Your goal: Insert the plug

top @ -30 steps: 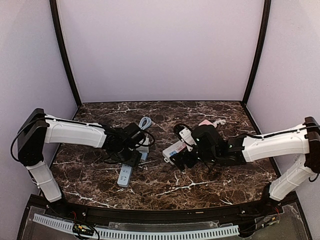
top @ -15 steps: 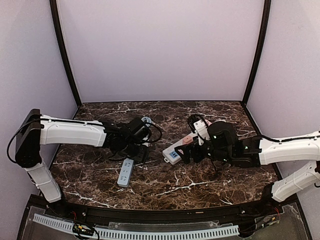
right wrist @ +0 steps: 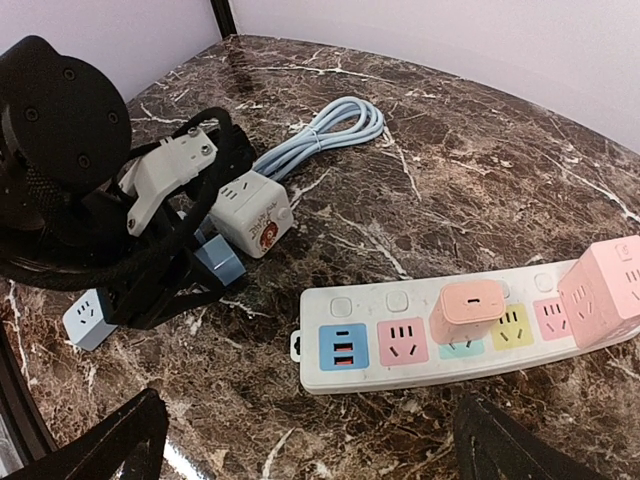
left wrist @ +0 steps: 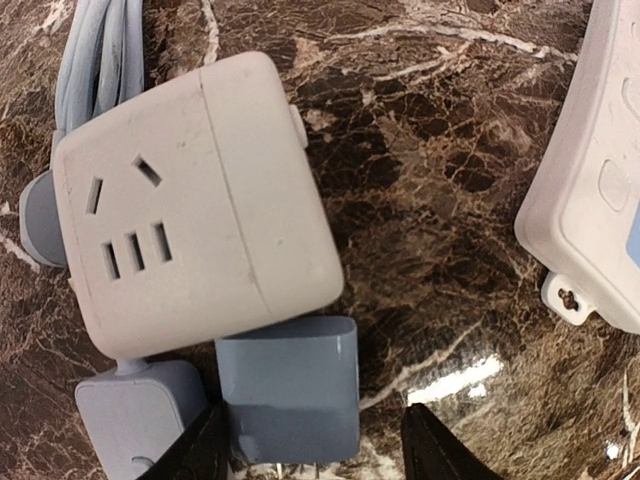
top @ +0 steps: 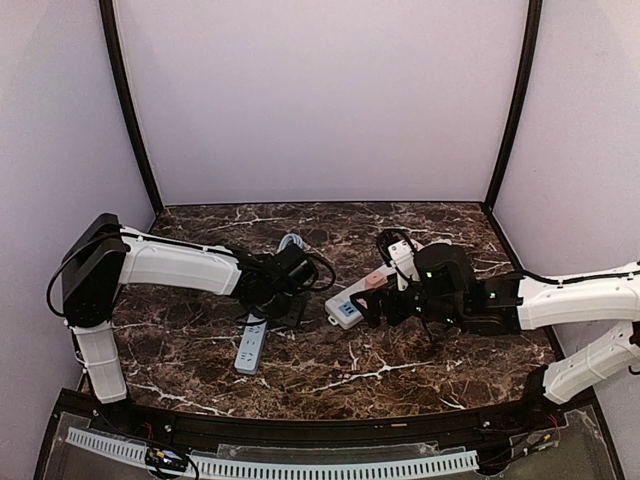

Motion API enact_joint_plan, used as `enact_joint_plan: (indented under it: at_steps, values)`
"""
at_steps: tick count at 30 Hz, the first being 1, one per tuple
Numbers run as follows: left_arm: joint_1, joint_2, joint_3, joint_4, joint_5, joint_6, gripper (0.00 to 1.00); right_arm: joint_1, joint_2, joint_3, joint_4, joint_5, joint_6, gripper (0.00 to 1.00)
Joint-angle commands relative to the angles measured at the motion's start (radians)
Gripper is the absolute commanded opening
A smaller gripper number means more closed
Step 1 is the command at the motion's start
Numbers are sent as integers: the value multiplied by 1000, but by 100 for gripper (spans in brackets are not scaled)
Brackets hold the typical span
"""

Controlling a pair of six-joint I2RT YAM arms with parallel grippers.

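Note:
The blue plug (left wrist: pixel 288 400) lies on the marble against a white cube socket (left wrist: pixel 190 200). My left gripper (left wrist: pixel 318 440) straddles the plug, open: the left finger is at its side and a gap shows before the right finger (left wrist: pixel 440 450). The right wrist view shows the same plug (right wrist: pixel 220 265) under the black left gripper (right wrist: pixel 150 270). The white power strip (right wrist: pixel 400 340) carries a peach adapter (right wrist: pixel 470 310) and a pink cube (right wrist: pixel 605 285). My right gripper (right wrist: pixel 310 450) hangs wide open over the strip's near end, holding nothing. From above, the left gripper (top: pixel 282 312) and right gripper (top: pixel 370 308) face each other.
A light blue coiled cable (top: pixel 290 243) lies behind the white cube. A small blue power strip (top: pixel 250 348) sits near the front left of the left gripper. The dark marble table (top: pixel 400 380) is boxed in by lilac walls.
The left arm has pushed to the right over the blue plug and its jaws have narrowed. The right arm pulled back from the white strip a second ago and has since held still.

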Motion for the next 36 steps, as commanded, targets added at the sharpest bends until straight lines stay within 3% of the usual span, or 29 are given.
enact_joint_plan:
  at_steps: [1, 14, 21, 36]
  values:
    - [0, 25, 37, 6, -23, -1, 57, -3, 9, -5, -10, 15, 6, 99]
    - [2, 57, 42, -25, -57, -24, 52, -4, 18, -3, -13, 11, -1, 99]
    - [2, 52, 25, -3, -32, -16, 40, -3, 24, 1, -19, 16, -1, 99]
    - [1, 42, -47, 68, -1, -11, 47, -5, 48, 25, -40, 40, 11, 99]
